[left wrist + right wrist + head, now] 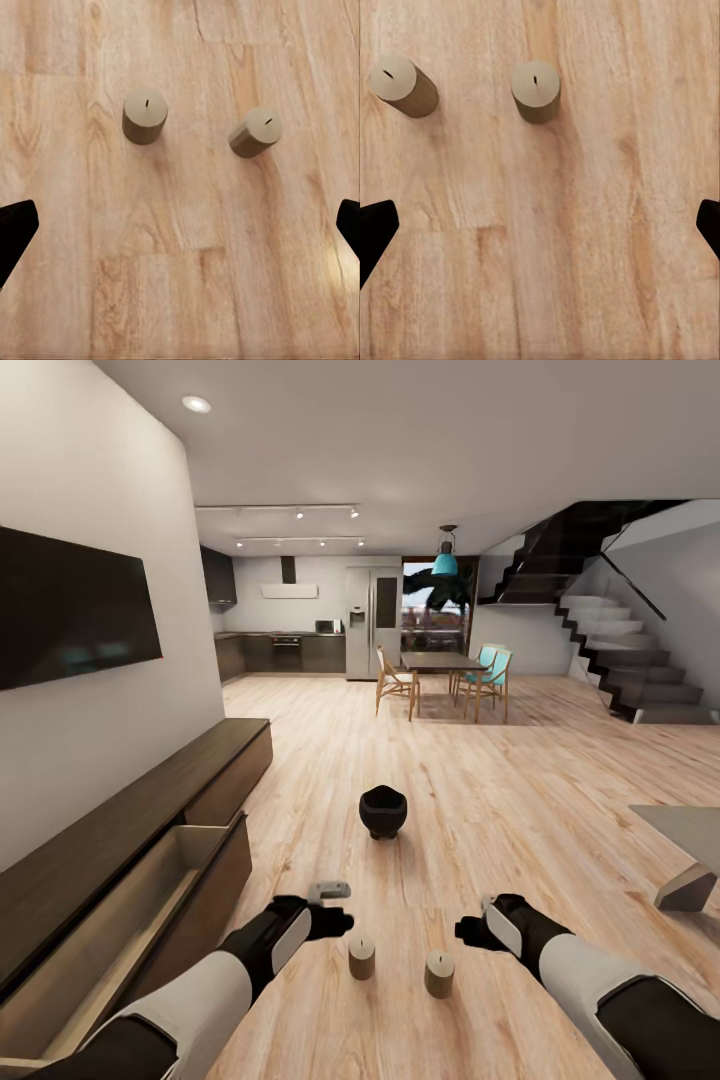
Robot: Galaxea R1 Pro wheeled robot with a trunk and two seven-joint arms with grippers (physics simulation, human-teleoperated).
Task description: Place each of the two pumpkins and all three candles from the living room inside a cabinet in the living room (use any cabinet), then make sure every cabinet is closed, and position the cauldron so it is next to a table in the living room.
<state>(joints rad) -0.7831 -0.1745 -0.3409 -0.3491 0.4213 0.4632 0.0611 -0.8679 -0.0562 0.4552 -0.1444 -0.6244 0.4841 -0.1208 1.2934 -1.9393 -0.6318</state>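
Both arms' fingers [15,229] [375,229] spread wide above two upright candles [362,957] [439,973], wicks up, cauldron [383,810] beyond.

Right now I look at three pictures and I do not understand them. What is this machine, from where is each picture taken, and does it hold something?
This is a simulated robot with two arms. The big picture comes from a camera on its head: the left gripper and right gripper reach forward over a wooden floor. The two small pictures come from cameras on each wrist, looking down.

On the floor stand two tan candles, also visible in both wrist views. Farther ahead sits a black cauldron. At the left is a long cabinet with one open drawer.

Both grippers are open and hold nothing.
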